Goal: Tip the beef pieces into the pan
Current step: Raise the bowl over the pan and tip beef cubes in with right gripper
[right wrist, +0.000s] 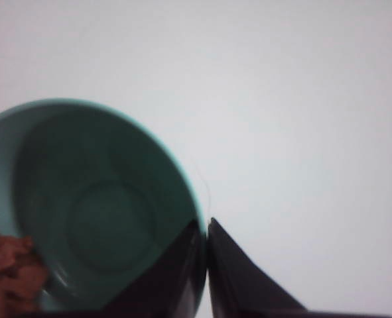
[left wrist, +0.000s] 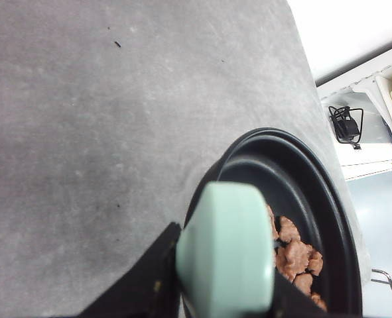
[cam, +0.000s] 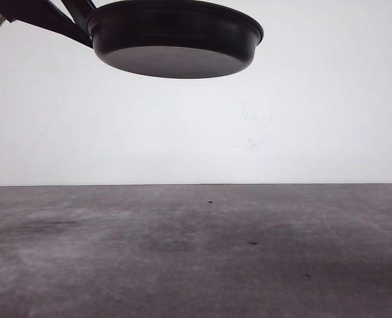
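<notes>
Grey and worn, the counter [cam: 196,258] lies bare in the front view, with a white wall behind it. From the left claw [left wrist: 225,291] outward: its dark fingers are closed on the mint-green handle [left wrist: 225,255] of the pan [cam: 176,36], and they hold the pan in the air, high above the counter and roughly level. Inside the pan, in the left wrist view, some beef pieces [left wrist: 295,255] already lie against the wall on the handle side, a small reddish-brown group. The right claw [right wrist: 207,265] pinches the rim of a teal bowl [right wrist: 96,205], one finger inside and one outside, almost meeting. The bowl seems tipped, its inside turned to the camera, and a few beef pieces remain at its lower edge, blurred. So I judge that the pouring is partly done: part of the meat is in the pan, and the rest still must slide out of the bowl. Whether the bowl is now over the pan, I cannot tell
</notes>
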Controlling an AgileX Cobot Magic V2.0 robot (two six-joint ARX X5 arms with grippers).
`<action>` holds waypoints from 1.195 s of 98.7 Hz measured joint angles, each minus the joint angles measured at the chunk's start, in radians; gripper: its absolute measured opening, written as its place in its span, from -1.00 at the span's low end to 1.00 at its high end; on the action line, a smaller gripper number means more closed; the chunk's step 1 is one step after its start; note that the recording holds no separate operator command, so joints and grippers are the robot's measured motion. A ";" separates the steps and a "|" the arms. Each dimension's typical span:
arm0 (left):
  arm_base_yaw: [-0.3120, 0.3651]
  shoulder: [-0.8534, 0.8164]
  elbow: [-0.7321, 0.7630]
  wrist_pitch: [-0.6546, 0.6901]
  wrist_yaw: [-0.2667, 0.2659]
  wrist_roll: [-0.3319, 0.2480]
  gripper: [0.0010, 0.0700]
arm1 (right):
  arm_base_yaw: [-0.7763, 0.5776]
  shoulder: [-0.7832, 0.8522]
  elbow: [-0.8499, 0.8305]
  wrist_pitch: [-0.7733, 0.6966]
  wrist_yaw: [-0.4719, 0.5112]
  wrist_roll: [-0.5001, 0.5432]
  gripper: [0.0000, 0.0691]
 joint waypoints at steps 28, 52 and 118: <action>0.000 0.000 0.000 -0.001 -0.002 0.000 -0.87 | -0.044 0.009 0.000 0.002 -0.037 0.023 -0.97; 0.000 0.000 0.000 0.012 -0.021 0.000 -0.87 | -0.031 0.007 0.000 0.016 -0.045 0.028 -0.97; 0.018 0.000 0.000 0.023 -0.038 0.020 -0.87 | -0.106 -0.023 0.000 -0.255 -0.071 0.624 -0.97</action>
